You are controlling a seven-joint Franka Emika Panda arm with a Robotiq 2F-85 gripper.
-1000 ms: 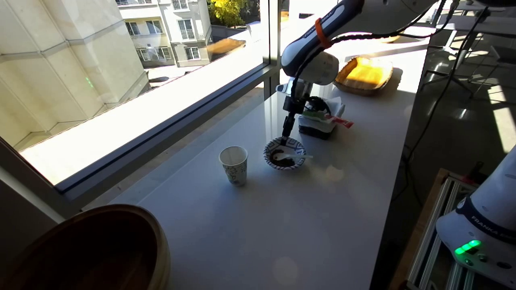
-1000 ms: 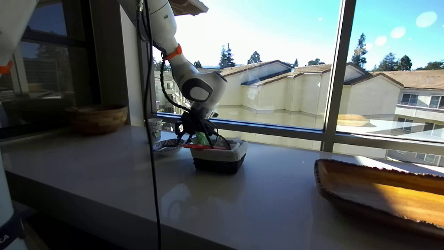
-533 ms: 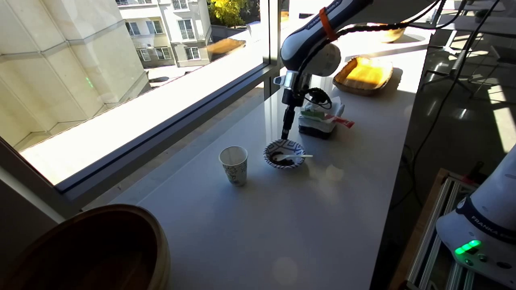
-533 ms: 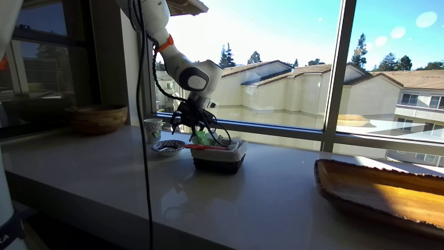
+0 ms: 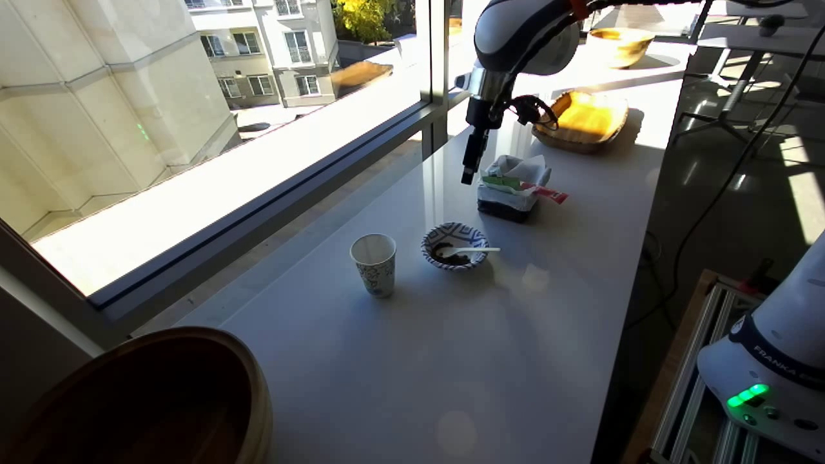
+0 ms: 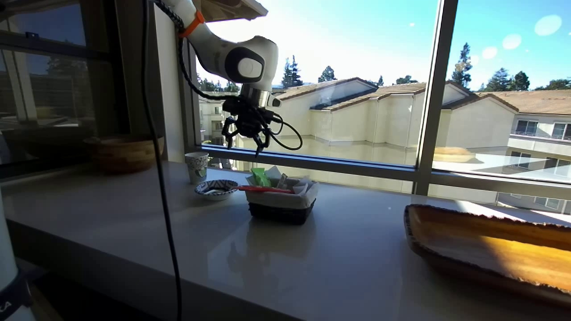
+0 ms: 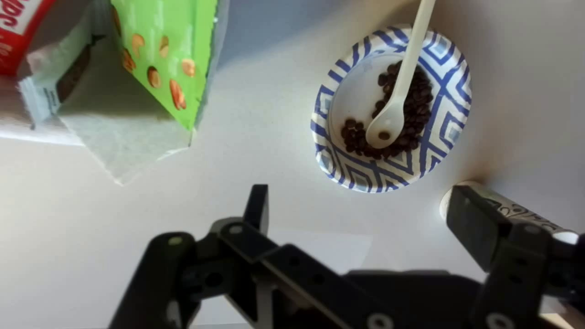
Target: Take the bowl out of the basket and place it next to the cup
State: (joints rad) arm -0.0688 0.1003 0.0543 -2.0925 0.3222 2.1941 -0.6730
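Bowl (image 5: 455, 246) stands between the basket (image 5: 504, 198) and the cup (image 5: 375, 270) on the tabletop (image 5: 451, 361) in an exterior view. In an exterior view, the claw (image 6: 243, 151) hangs in the air, spread wide. In the wrist view, the bowl holds small dark pieces (image 7: 417, 103) (a pale spoon (image 7: 402, 84) lies over them).

in an exterior view we look down along the counter (image 5: 490, 374); in an exterior view, from low across it to the window (image 6: 436, 89). the wrist view looks down close. all show the paper bowl (image 7: 354, 98).
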